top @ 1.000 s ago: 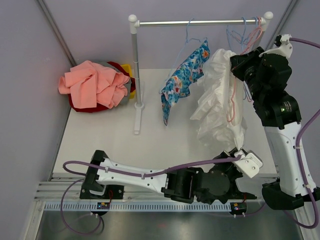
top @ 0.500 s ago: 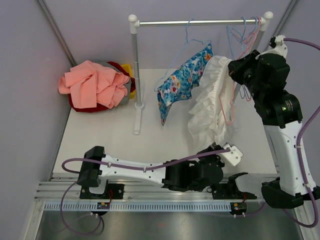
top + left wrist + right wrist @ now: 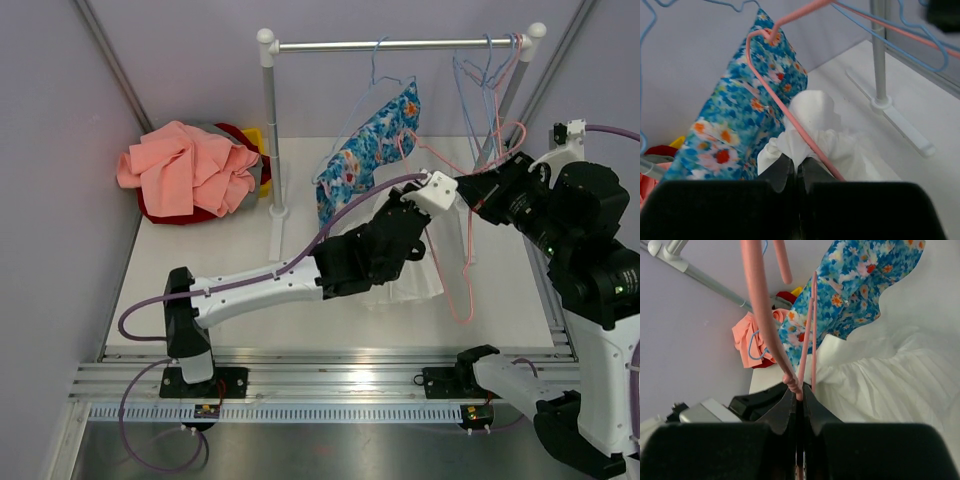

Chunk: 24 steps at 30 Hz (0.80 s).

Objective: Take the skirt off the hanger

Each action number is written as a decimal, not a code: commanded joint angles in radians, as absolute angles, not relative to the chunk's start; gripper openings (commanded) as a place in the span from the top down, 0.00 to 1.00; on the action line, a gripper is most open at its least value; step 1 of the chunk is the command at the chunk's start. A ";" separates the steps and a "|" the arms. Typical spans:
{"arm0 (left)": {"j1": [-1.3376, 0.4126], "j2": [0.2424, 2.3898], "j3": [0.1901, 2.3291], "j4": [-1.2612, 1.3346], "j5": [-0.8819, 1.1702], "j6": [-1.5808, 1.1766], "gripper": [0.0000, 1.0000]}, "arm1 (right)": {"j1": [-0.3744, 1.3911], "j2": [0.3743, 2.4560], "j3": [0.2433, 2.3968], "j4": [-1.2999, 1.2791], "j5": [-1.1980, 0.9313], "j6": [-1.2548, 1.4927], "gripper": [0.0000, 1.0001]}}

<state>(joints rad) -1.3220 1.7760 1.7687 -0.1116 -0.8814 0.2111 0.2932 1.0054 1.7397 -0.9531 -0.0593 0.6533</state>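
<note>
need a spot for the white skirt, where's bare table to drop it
Bare table front-left, between the pink clothes pile, the rack foot and the left arm. Another strip front-right, before the white skirt. Crowded mid-table: floral garment, pink hanger.

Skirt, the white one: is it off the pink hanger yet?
Almost, I think. Done: most of the white skirt sits bunched low, below the hanger's wire. In hand: the left gripper has its jaws shut on the cloth, and the right gripper has its jaws shut on the pink hanger. Left: in the left wrist view the wire crosses the cloth, so they need pulling fully apart.
</note>
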 commanded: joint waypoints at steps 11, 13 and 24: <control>-1.584 1.453 1.441 -0.372 -1.017 -0.093 1.00 | 0.298 1.323 2.038 -0.899 0.046 0.468 1.00; -1.630 1.375 1.398 -0.551 -1.040 -0.203 1.00 | 0.298 1.411 2.144 -0.885 0.081 0.451 1.00; -1.827 1.203 1.285 -1.064 -1.163 -0.837 1.00 | 0.299 1.772 2.552 -0.795 0.179 0.367 1.00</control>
